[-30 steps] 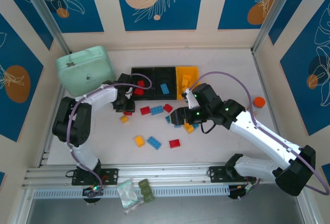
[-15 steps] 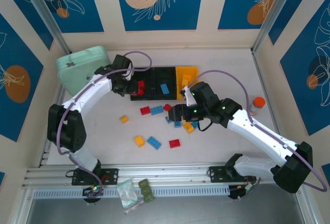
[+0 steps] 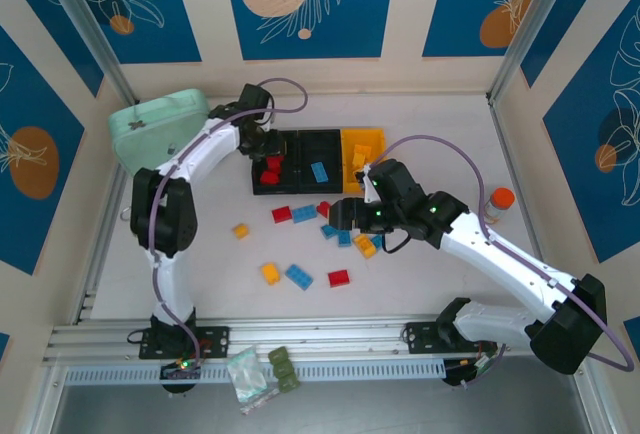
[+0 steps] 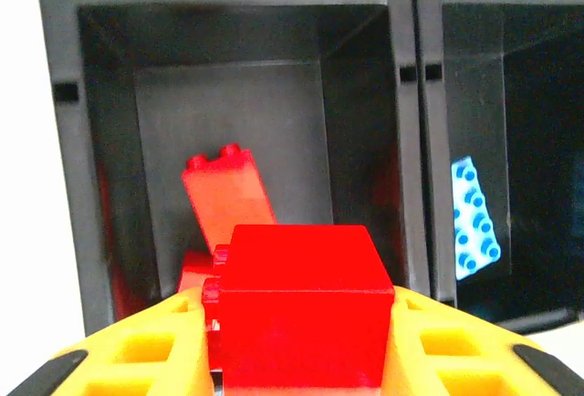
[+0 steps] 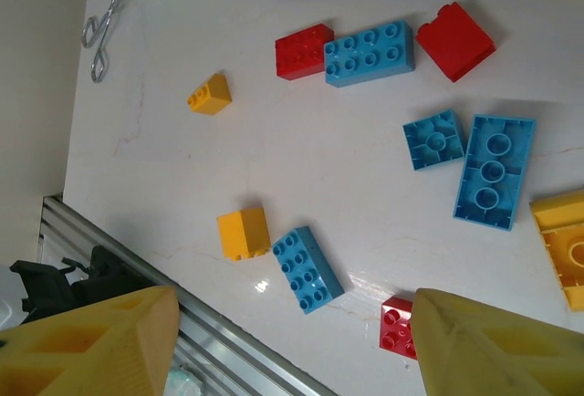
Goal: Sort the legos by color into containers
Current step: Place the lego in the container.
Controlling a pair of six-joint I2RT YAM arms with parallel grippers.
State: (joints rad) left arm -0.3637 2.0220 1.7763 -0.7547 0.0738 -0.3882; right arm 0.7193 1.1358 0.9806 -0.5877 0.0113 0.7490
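My left hand (image 4: 297,318) sits at 6 o'clock, its yellow fingers (image 4: 146,355) pressed against both sides of a red brick (image 4: 297,291). Beyond it, toward 12 o'clock, a black bin (image 4: 228,22) opens. Inside I see a second red piece (image 4: 228,197) leaning at a tilt, studs toward 12, and a third red piece (image 4: 193,273) at 7 o'clock, partly hidden. At 3 o'clock the neighbouring bin (image 4: 511,67) holds a blue brick (image 4: 474,218). White surface (image 4: 18,186) shows at 9 o'clock.
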